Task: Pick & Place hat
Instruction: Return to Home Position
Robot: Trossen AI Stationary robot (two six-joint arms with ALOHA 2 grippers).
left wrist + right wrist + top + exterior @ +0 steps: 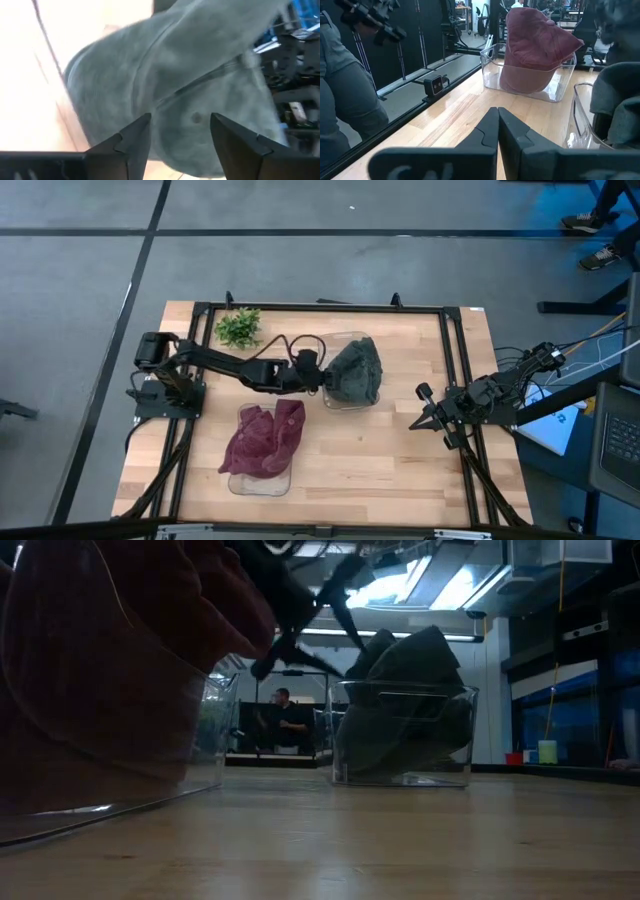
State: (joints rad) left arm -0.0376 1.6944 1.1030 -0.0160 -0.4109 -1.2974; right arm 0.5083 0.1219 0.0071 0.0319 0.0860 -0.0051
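**Both caps binned, left fingers apart**

The dark grey fabric cap [358,370] is sitting in its clear plastic bin [340,404], and the red fabric cap [265,438] is filling a second clear bin [255,486]. The left gripper [323,377] is hovering against the grey cap with fingers spread and gripping nothing, probably to let it go. The right gripper [420,418] is waiting apart, fingers pressed together.

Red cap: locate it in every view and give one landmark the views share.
High view: red cap in a clear bin, lower left of centre.
Low view: fills the left side.
Left wrist view: not in it.
Right wrist view: upper middle, in its bin.
Shared landmark: the dark grey cap, seen in all four.
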